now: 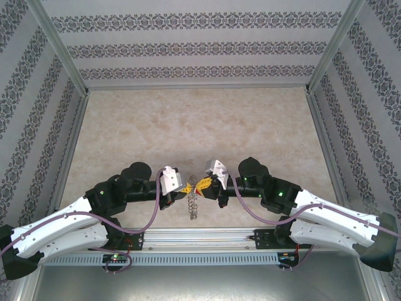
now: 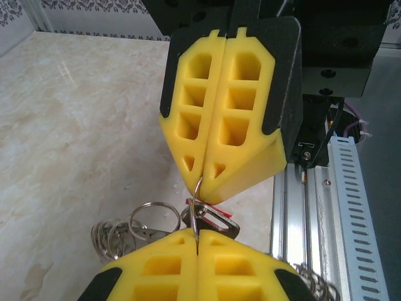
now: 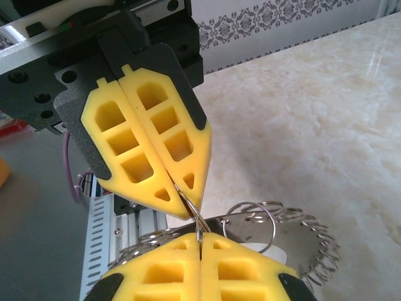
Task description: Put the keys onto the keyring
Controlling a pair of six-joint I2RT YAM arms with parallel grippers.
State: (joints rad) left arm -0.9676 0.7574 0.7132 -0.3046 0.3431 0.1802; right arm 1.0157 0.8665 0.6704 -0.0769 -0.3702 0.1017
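Left gripper (image 1: pixel 187 187) and right gripper (image 1: pixel 203 184) meet tip to tip, both pinched tight on the keyring (image 1: pixel 193 204) wire. Its bunch dangles over the table (image 1: pixel 188 119).

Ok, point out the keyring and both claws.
keyring (image 1: pixel 193 205): top external view, on the dangling keys.
left claw (image 2: pixel 198 237): left wrist view, between its fingertips.
right claw (image 3: pixel 200 241): right wrist view, between its fingertips.

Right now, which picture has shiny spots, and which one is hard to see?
Top external view: soft, even light with no hard shadows, but the keyring is tiny and hard to make out. Left wrist view: the keyring glints and looks slightly soft. Right wrist view: white glare streaks on the table at the top right.
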